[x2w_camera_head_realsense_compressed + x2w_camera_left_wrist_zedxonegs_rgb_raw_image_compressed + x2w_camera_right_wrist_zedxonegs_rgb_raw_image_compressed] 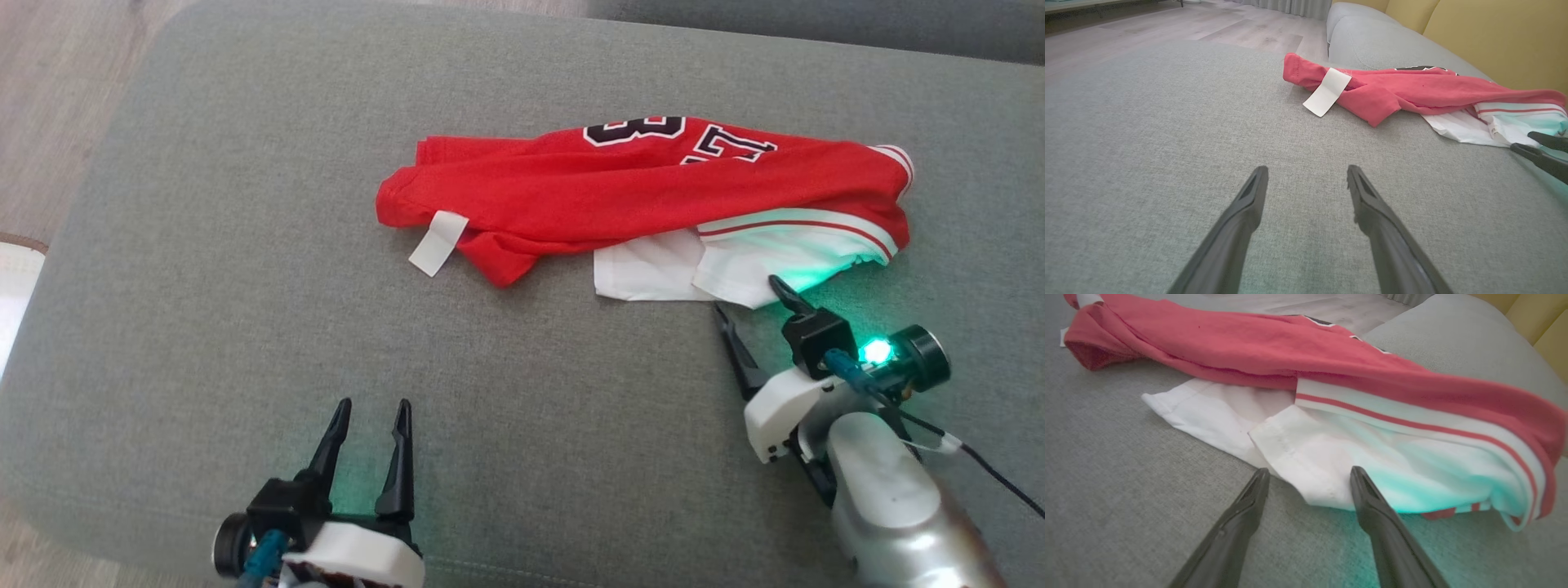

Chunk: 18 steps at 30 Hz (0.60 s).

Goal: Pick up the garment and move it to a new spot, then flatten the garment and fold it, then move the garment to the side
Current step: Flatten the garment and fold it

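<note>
R gripper (pixel 746 295) by garment (pixel 637 192) edge

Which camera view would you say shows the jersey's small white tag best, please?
The left wrist view: the white tag lies close, whole and unobstructed against the red jersey. The head view shows the tag whole too, but smaller. The right wrist view catches a cropped white sliver at its top edge.

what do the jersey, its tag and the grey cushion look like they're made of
Jersey: thin matte red knit, probably synthetic; it drapes in soft folds and looks finely textured up close.
Tag: smooth white strip, stiff enough to lie flat; cloth or paper, hard to tell.
Cushion: matte grey upholstery fabric with a visible coarse weave.
</note>
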{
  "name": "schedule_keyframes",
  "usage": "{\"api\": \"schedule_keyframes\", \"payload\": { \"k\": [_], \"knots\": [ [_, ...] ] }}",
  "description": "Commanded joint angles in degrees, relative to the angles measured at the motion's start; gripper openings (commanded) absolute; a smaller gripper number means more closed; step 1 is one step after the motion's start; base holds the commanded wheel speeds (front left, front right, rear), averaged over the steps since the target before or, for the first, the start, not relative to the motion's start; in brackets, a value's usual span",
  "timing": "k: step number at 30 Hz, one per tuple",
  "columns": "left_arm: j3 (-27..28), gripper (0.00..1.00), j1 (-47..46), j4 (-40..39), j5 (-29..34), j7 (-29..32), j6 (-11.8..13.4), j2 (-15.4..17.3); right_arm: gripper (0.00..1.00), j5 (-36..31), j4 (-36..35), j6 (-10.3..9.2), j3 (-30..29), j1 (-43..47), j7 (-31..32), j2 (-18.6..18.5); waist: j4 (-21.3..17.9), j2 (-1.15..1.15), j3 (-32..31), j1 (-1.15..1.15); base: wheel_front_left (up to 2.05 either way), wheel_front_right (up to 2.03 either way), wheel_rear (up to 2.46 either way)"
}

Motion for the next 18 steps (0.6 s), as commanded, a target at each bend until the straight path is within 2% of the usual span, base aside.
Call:
{"api": "schedule_keyframes", "payload": {
  "k": [1, 8, 13, 17, 18],
  "knots": [
    [1.33, 1.0, -1.57, -1.41, -0.68, -0.56, 0.3, 0.08, 1.0, -0.77, -1.06, -0.04, 0.48, -0.07, -0.63, -0.4, -0.01, 0.0, 0.07, 0.0, 0.0, 0.0, 0.0],
    [1.34, 1.0, -1.86, -1.36, -0.92, -0.56, 0.31, 0.08, 1.0, -3.05, -0.03, -0.04, -2.25, -0.75, -0.63, -0.5, -0.04, 0.0, 0.53, 0.0, 0.0, 0.0, 0.0],
    [1.48, 1.0, -2.04, -1.83, -0.9, -0.56, 0.12, 0.08, 1.0, -2.06, -3.22, -0.04, -2.92, -0.71, -0.63, 0.2, -0.31, 0.0, 0.73, 0.0, 0.0, 0.0, 0.0],
    [1.49, 1.0, -2.04, -1.87, -0.84, -0.56, 0.03, 0.08, 0.84, -1.11, -4.92, -0.04, -3.42, -0.13, -0.63, 0.41, -0.66, 0.0, 0.54, 0.0, 0.0, 0.0, 0.0],
    [1.49, 1.0, -2.04, -1.88, -0.84, -0.56, 0.03, 0.08, 0.76, -0.82, -5.44, -0.04, -3.49, -0.01, -0.63, 0.44, -0.72, 0.0, 0.48, 0.0, 0.0, 0.0, 0.0]
  ]
}}
